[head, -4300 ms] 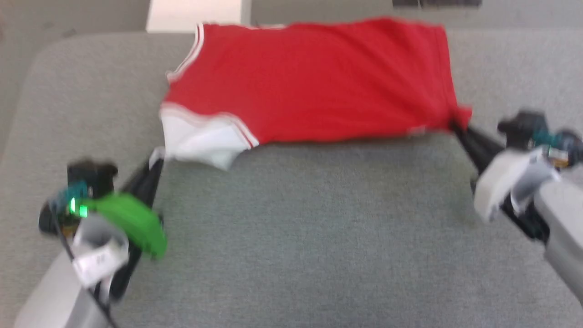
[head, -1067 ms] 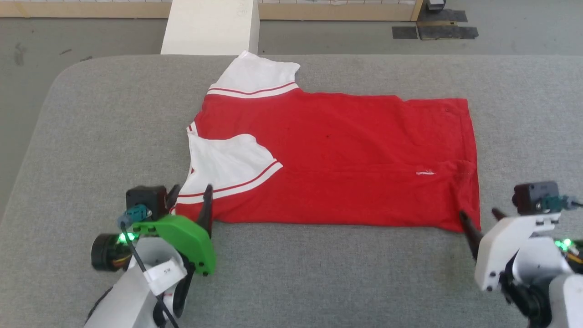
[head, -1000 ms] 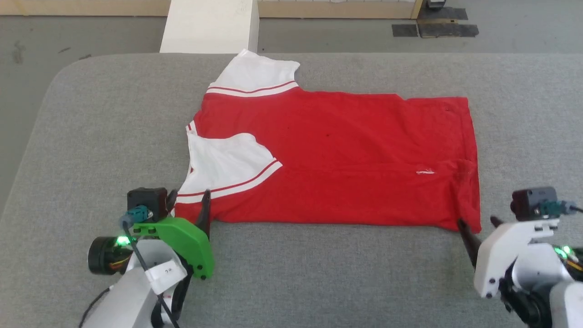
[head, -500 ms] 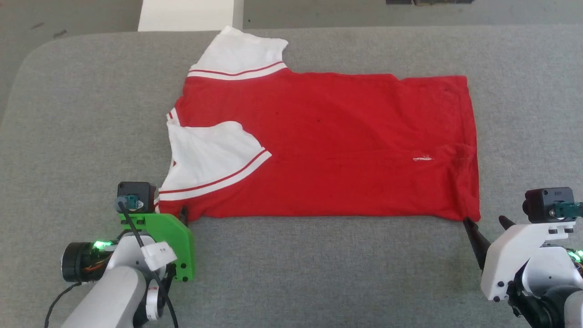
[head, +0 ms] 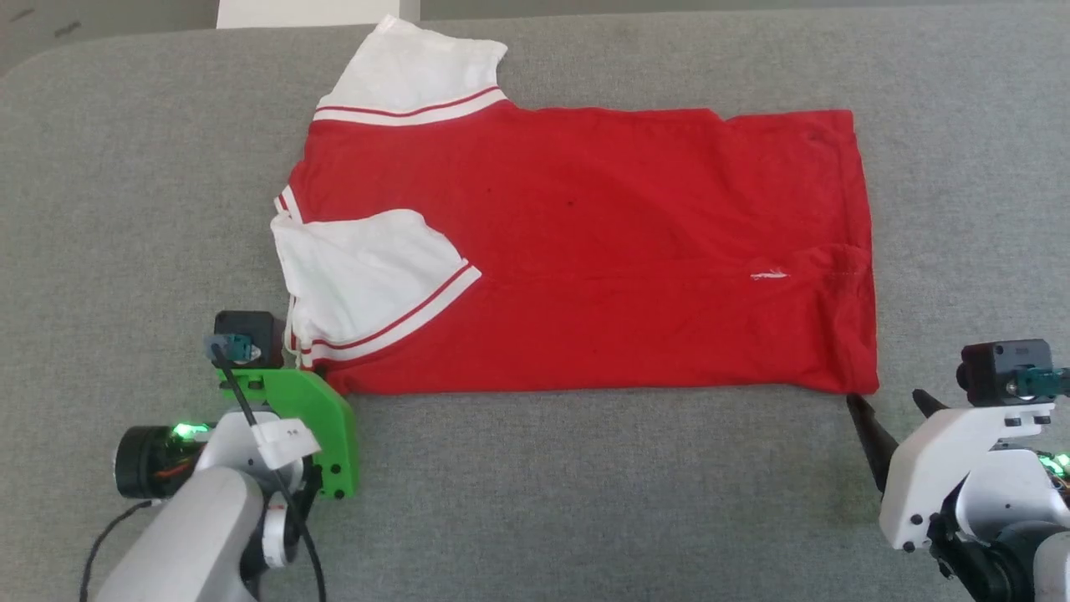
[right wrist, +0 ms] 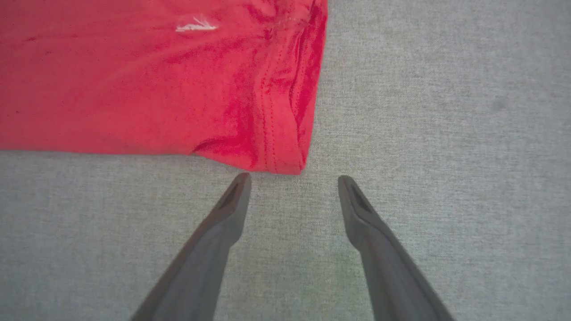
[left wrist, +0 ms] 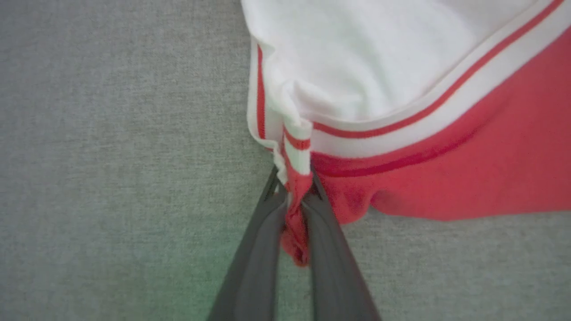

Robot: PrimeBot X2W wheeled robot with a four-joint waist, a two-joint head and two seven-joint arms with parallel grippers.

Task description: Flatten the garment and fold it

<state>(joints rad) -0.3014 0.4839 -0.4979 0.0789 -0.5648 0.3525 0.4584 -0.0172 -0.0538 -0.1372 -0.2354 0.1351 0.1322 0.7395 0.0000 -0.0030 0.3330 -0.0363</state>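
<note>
The garment lies spread over the far part of the grey surface, collar end to the left and hem to the right, with one white sleeve folded onto the red body. The left claw pinches the near-left corner at the striped trim. The right claw stands spread just short of the near-right hem corner, not touching it.

This looks like the flattening step, with the fold to come. Next, the right claw would need to close on that hem corner.

A small white mark on the red cloth and a white tag on the left arm are too small to read.
</note>
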